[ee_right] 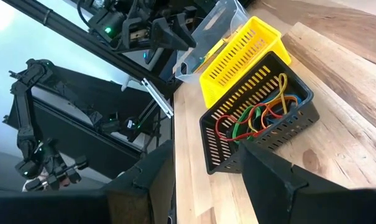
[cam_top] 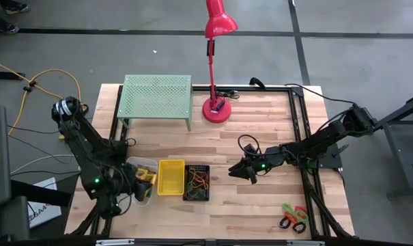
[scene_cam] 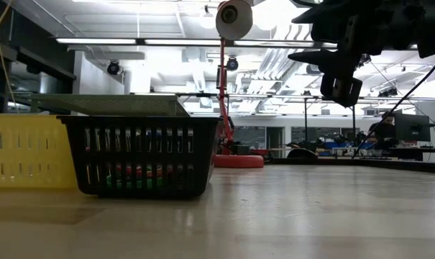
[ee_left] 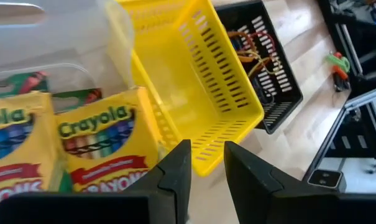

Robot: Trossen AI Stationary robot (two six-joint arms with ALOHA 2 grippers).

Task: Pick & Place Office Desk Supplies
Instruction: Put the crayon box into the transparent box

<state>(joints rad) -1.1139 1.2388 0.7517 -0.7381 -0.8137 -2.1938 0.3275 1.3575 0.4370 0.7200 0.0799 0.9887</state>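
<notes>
Grey floor surrounds the wooden desk point(cam_top: 261, 212), and the low view looks across it into a lit workshop. Three bins stand in a row near the desk's front left corner, touching side by side: a clear bin point(cam_top: 142, 179) nearest the left edge, a yellow bin point(cam_top: 171, 177) in the middle, and a black bin point(cam_top: 196, 182). The clear bin holds crayon boxes point(ee_left: 107, 146) standing on end; two show in part, and part of a third shows behind them. The yellow bin looks bare inside. Coloured loops point(ee_right: 253, 117) lie tangled in the black bin. Scissors point(cam_top: 294, 217) lie flat near the front right corner, well apart from the bins.

The left hand point(ee_left: 206, 165) hangs over the clear bin, its fingers a narrow gap apart with nothing between them. The right hand point(cam_top: 246, 171) hovers above the desk's middle, just right of the black bin, pointing toward it, fingers partly open and holding nothing.

A green rack point(cam_top: 155, 99) stands at the back edge, with a red lamp point(cam_top: 216, 109) beside it.
</notes>
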